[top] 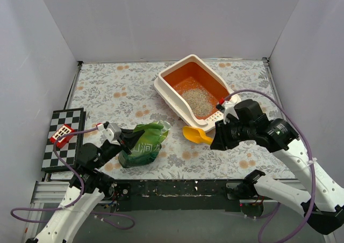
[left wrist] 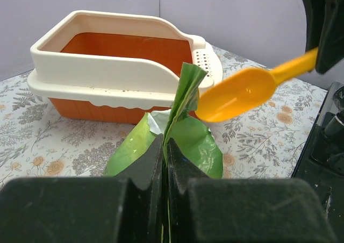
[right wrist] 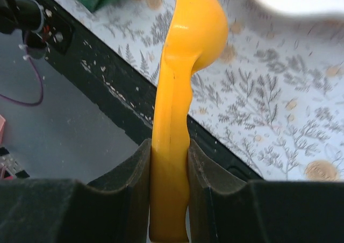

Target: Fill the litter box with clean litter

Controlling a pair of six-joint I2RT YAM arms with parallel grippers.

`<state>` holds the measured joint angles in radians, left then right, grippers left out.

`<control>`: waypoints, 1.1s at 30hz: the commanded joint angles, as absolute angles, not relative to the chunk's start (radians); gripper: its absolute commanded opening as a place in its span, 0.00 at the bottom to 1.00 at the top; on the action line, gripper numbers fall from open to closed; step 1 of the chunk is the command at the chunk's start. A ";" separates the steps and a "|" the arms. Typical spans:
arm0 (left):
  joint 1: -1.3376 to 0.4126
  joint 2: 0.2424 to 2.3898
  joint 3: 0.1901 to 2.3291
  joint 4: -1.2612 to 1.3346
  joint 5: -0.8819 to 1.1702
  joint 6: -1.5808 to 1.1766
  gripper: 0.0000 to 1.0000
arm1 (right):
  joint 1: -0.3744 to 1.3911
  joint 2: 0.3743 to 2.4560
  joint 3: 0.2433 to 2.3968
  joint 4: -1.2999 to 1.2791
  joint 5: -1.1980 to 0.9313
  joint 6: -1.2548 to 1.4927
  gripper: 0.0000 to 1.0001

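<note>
Pinching the green bag (top: pixel 142 146) by its top edge, the left jaws are clamped shut on it, likely to keep it upright, while the right jaws grip the yellow scoop (top: pixel 194 134) by its handle, its bowl looking empty between bag and litter box (top: pixel 171 71). Overhead you see a small heap of litter (top: pixel 198 101) lying inside the box, which the left wrist view hides behind the white wall.

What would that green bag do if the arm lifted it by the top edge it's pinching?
Probably floppy: the green bag is crinkled film, its top edge pinched flat in the left gripper, so it would likely sag. It bulges low, so the weight probably sits at the bottom and may swing. The glossy surface could slip.
</note>
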<state>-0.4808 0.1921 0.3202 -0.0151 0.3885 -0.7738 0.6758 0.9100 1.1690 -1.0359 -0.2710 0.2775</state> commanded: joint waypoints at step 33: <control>-0.480 0.183 0.334 0.006 0.380 -0.765 0.00 | 0.680 1.003 0.531 -0.239 -0.058 0.644 0.45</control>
